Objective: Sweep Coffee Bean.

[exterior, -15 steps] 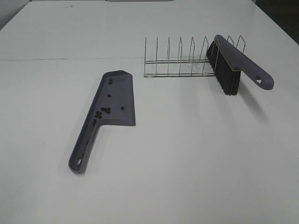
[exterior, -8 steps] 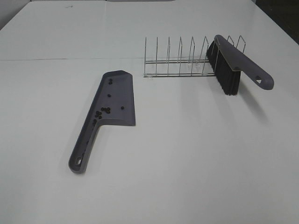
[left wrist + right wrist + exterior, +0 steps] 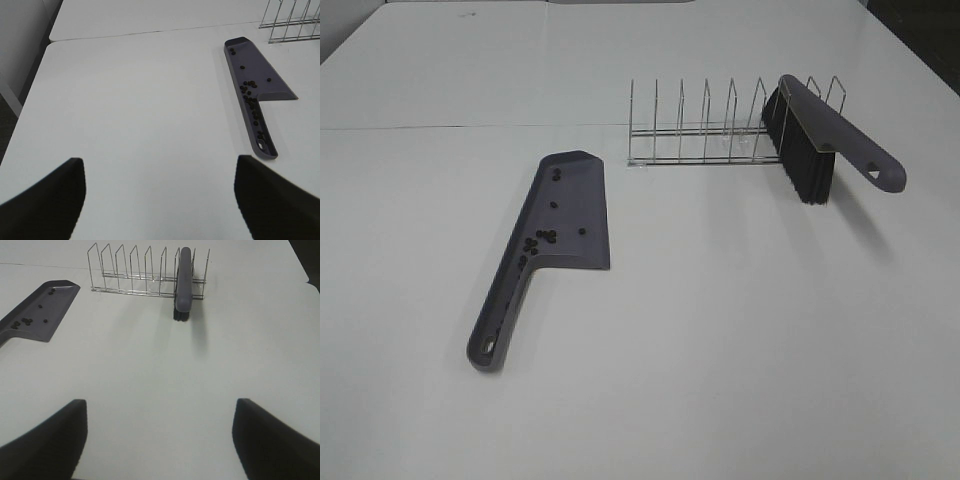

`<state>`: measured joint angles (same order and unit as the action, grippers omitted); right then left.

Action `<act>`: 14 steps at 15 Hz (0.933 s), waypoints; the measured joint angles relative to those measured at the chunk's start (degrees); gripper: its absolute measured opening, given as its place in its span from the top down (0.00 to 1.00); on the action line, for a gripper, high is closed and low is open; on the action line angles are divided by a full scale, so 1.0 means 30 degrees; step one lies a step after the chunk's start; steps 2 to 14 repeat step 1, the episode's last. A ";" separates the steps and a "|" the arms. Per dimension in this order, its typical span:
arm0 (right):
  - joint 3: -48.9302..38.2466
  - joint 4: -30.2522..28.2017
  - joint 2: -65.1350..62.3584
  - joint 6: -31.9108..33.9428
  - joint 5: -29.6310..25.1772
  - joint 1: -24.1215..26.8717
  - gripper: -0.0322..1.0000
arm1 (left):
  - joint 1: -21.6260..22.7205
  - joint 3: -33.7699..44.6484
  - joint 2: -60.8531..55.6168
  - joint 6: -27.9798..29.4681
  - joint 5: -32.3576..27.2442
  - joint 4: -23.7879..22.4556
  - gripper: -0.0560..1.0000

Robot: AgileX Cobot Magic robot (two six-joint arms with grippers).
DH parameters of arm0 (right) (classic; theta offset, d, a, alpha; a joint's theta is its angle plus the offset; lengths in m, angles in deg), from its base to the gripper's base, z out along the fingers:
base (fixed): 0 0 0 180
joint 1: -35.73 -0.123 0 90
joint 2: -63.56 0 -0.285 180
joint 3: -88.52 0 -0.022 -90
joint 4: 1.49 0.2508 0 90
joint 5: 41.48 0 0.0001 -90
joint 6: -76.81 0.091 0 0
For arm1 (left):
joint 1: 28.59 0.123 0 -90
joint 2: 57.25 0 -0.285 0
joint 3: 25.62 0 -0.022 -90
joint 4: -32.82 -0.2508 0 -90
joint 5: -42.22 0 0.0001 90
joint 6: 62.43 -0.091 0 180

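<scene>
The coffee bean (image 3: pixel 542 237) scatter is seen inside the grey-purple dustpan (image 3: pixel 570 205), which lies flat on the white bench (image 3: pixel 720 330). Both the left end effector (image 3: pixel 160 200) and the right end effector (image 3: pixel 160 440) are held wide open and empty, well apart from the beans. Only dark fingertips are shown at each wrist view's edge; both are missing from the high view. The brush (image 3: pixel 825 135) is propped in the wire rack (image 3: pixel 700 130).

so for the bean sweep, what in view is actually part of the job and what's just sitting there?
Part of the job:
- coffee beans, all lying in the dustpan
- dustpan, flat on the table
- brush, resting in the wire rack

Just there:
- wire rack, only holding the brush
- white table

Both grippers hang open, holding nothing.
</scene>
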<state>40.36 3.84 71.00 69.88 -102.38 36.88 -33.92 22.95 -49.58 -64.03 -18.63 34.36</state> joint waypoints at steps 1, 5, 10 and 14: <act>0.0000 0.0000 0.0000 0.0000 0.0000 0.0000 0.31 | 0.0000 0.0000 0.0000 0.0000 0.0000 0.0000 0.24; 0.0000 0.0000 0.0000 0.0000 0.0000 0.0000 0.31 | 0.0000 0.0000 0.0000 0.0000 0.0000 0.0000 0.24; 0.0000 0.0000 0.0000 0.0000 0.0000 0.0000 0.31 | 0.0000 0.0000 0.0000 0.0000 0.0000 0.0000 0.24; 0.0000 0.0000 0.0000 0.0000 0.0000 0.0000 0.31 | 0.0000 0.0000 0.0000 0.0000 0.0000 0.0000 0.24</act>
